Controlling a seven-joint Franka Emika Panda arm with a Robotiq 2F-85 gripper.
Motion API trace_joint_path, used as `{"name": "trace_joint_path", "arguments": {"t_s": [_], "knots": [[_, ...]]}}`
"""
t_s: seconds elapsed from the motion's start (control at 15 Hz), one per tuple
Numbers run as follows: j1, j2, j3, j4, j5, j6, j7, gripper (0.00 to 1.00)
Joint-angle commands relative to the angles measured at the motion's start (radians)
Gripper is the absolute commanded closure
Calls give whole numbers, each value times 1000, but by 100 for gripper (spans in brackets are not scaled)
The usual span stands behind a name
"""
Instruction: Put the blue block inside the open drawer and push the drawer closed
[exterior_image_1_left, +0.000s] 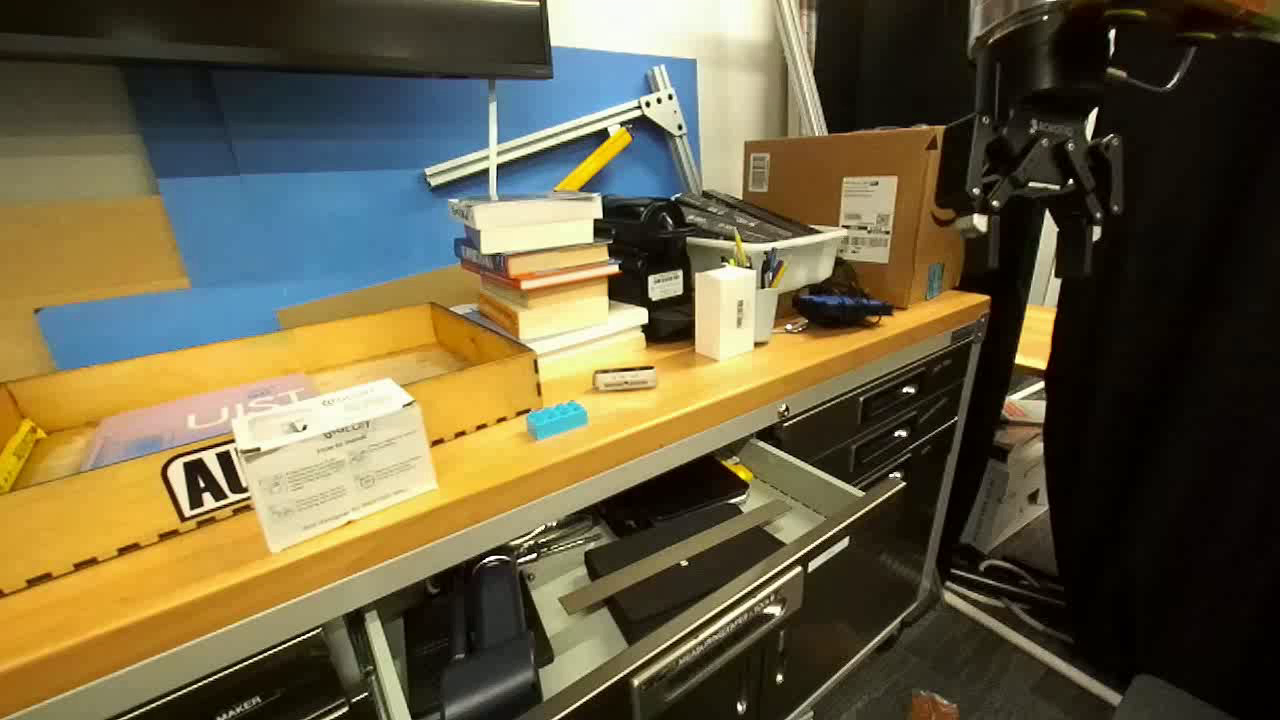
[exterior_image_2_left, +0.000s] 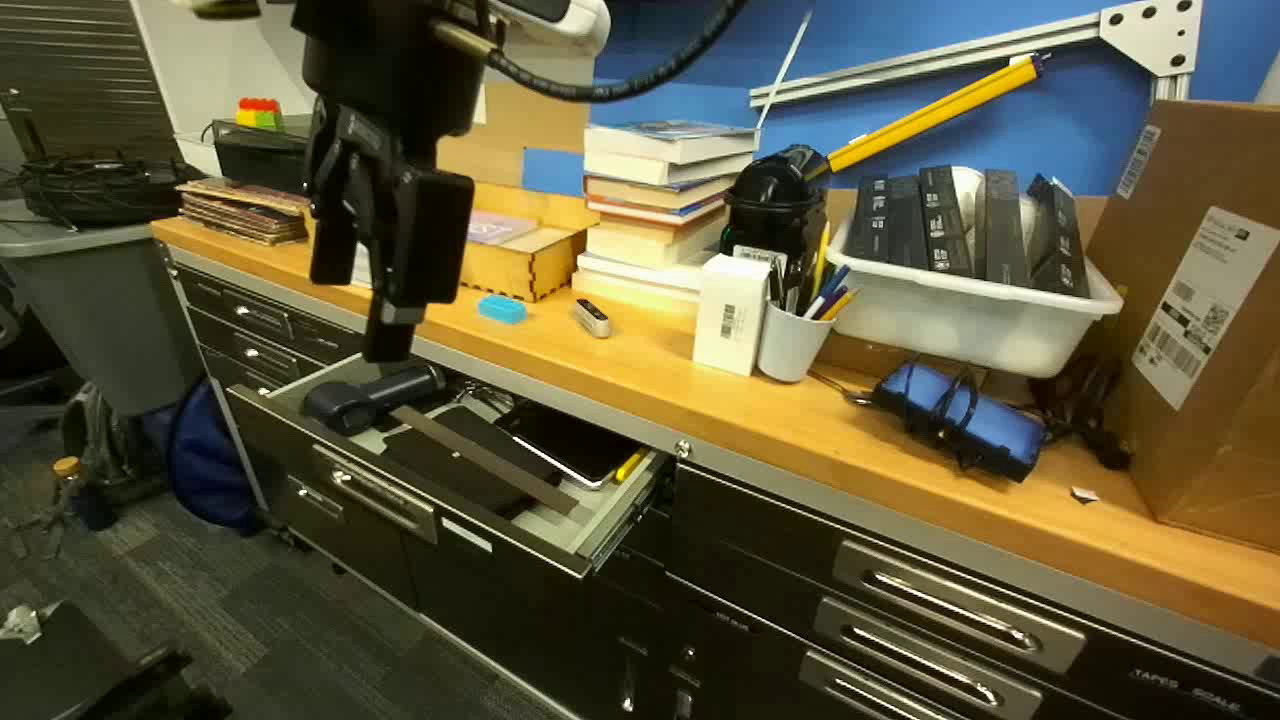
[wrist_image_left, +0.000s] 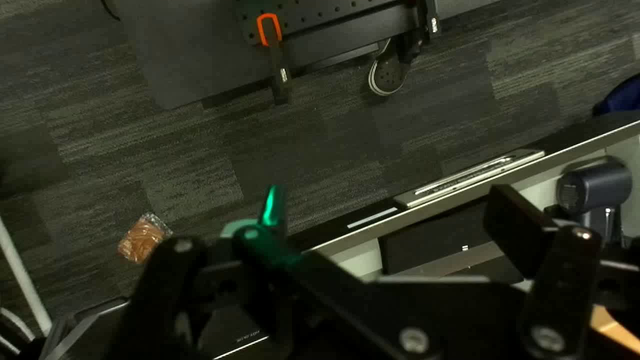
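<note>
The blue block (exterior_image_1_left: 557, 420) is a small cyan brick with studs. It lies on the wooden countertop near the corner of a wooden box; it also shows in an exterior view (exterior_image_2_left: 502, 309). It is out of the wrist view. The drawer (exterior_image_1_left: 720, 602) is pulled out below the countertop and shows in both exterior views (exterior_image_2_left: 510, 535); its front rim crosses the wrist view (wrist_image_left: 362, 233). My gripper (exterior_image_1_left: 1035, 245) is open and empty, high in the air, away from the block. It also shows in an exterior view (exterior_image_2_left: 385, 290) and the wrist view (wrist_image_left: 392, 215).
The drawer holds a dark hair dryer (exterior_image_2_left: 365, 400), black flat items and a metal strip (exterior_image_2_left: 480, 455). A wooden box (exterior_image_1_left: 490, 385), a folded white paper (exterior_image_1_left: 340, 470), a small silver device (exterior_image_1_left: 625, 378), a book stack (exterior_image_1_left: 545, 270) and a white box (exterior_image_1_left: 724, 312) stand around the block.
</note>
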Motion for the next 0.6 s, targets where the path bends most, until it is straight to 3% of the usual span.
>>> {"name": "trace_joint_path", "arguments": {"t_s": [0.0,0.4,0.53], "knots": [[-18,3,14,5,5,-2,-7,0],[-18,1,14,8,5,-2,-7,0],[1,27,64,17,25,55,77,0]]}}
